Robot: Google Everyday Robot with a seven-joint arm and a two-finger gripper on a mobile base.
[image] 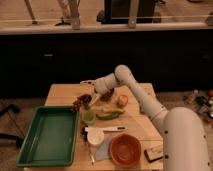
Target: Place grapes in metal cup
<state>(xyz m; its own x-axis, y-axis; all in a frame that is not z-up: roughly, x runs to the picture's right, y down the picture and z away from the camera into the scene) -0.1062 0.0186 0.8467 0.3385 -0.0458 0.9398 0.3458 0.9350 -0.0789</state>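
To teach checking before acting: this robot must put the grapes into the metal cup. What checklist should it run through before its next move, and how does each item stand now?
1. Position of the claw: well above the far left part of the table, right beside the grapes. Ok.
2. Hold on the grapes: none; they meet the claw in this view.
3. Location of the metal cup: cannot tell for sure; the dark shape under the grapes may be it.
4. Cup upright and free: cannot tell.
5. Clutter: the pale-green item and the yellow-green fruit lie nearer the camera, off that line. Ok.
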